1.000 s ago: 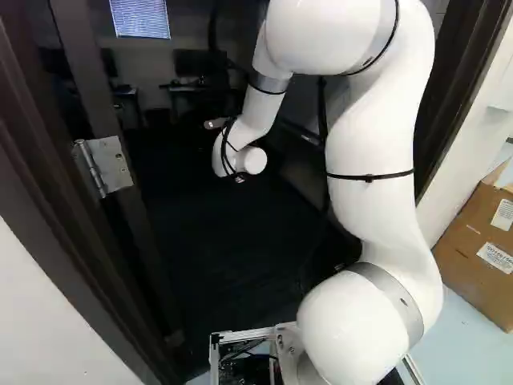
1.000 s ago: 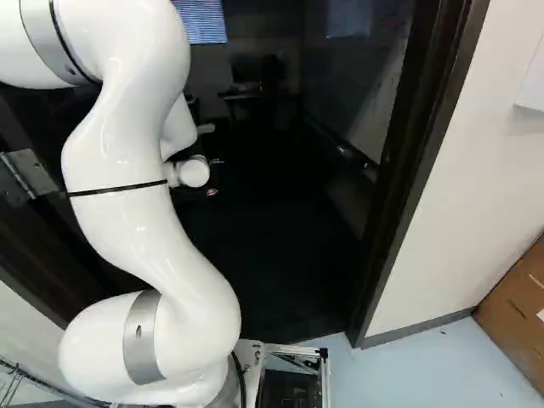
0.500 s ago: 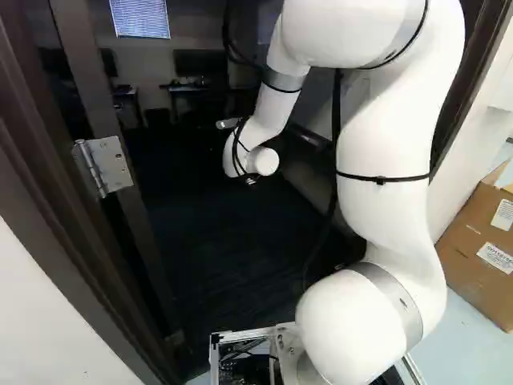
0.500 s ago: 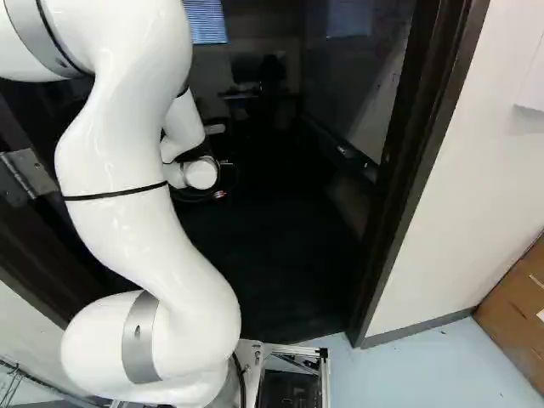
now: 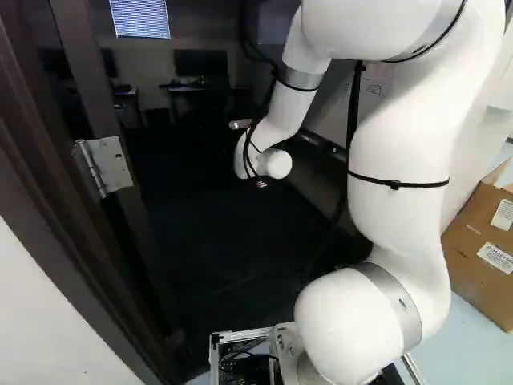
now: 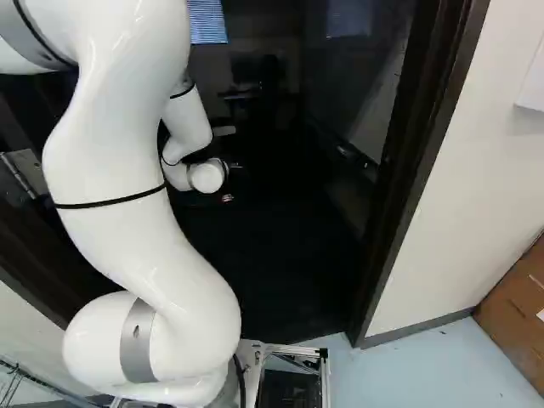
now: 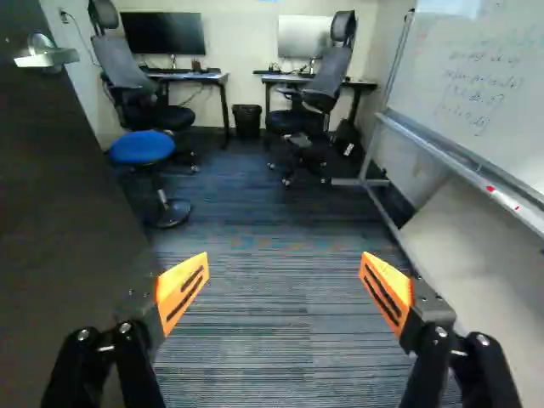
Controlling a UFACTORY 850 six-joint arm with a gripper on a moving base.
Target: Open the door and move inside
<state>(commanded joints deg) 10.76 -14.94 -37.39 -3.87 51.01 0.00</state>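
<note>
Door [image 7: 68, 212] is open beside the gripper [image 7: 285, 285], so that half looks done; rolling the base [image 6: 293, 349] inside is what's left, I reckon. Gripper's spread wide, holding nothing. Trash can [image 7: 247, 121] sits well ahead of it, cardboard box [image 5: 483, 241] at far right of the left base view; can't see what's in either.

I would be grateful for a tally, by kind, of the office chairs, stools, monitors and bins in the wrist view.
Grey-and-black wheeled office chairs: 2
Round blue-topped stool: 1
Wide flat monitors: 2
Small black bin: 1
Total: 6
</note>
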